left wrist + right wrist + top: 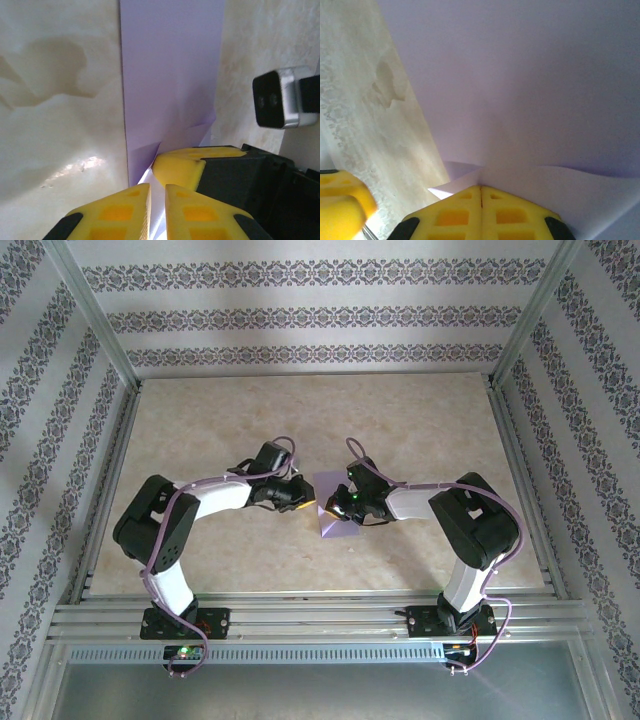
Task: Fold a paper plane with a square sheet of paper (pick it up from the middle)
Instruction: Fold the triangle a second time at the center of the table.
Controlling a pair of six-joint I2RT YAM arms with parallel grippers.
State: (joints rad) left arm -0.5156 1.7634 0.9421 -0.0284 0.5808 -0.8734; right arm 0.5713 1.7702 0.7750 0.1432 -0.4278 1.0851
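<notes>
Top external view places the square sheet of paper (pixel 332 523), pale lavender and partly folded, near the middle of the marbled beige surface (pixel 400 410), directly between the tips of the two arms. From the left wrist it reads as a tall lavender strip with a straight left edge and small creased flaps at its near end. The left end effector (pixel 157 192) has its yellow fingers set to a narrow slit. A pale edge of the sheet runs down into that slit, so it is closing on the paper's near edge. In the right wrist view the right end effector (pixel 481 192) has its fingers pressed flat together with no gap. A folded flap of the sheet meets their tips, but I cannot tell whether a layer is caught between them. One of its yellow fingers (pixel 180 167) sits on the creased near corner, just beside the left fingers, with its wrist camera (pixel 282 97) off to the right. From above, both arms bend inward from the near edge, trailing purple cables (pixel 500 540), inside patterned walls (pixel 300 315).
</notes>
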